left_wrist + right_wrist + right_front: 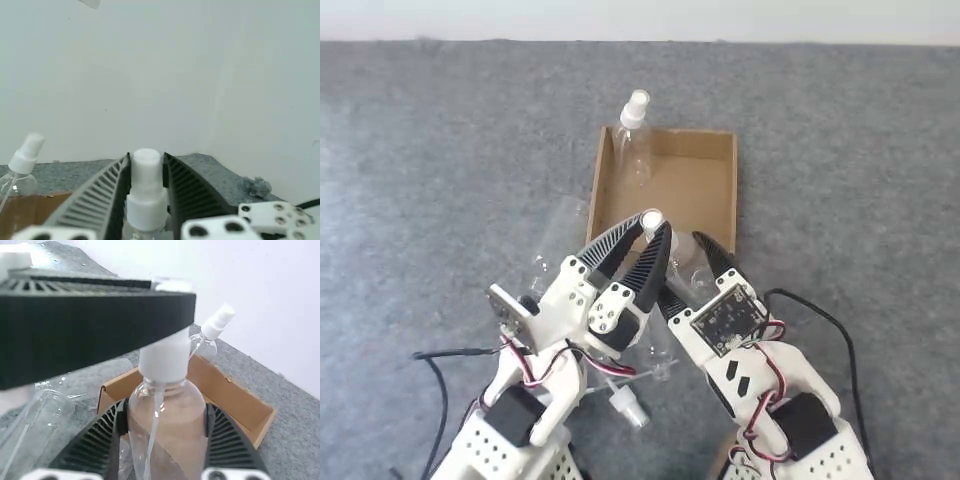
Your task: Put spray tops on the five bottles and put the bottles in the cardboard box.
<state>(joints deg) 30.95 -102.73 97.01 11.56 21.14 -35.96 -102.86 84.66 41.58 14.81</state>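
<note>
Our left gripper (146, 161) clenches the white plastic spray top (146, 197) on the clear plastic bottle (165, 435), which our right gripper (165, 412) grasps upright at the near edge of the brown cardboard box (705, 190).

Soft, even light fills the room. The grey table (860, 150) is bright, with only faint, soft-edged shade gathered beneath the two arms. The white wall (225, 75) is lit evenly, and the spray top (146, 175) shows pale against it. Small highlights glint on the clear bottle (165, 425). The cardboard box (695, 190) looks matte.
</note>
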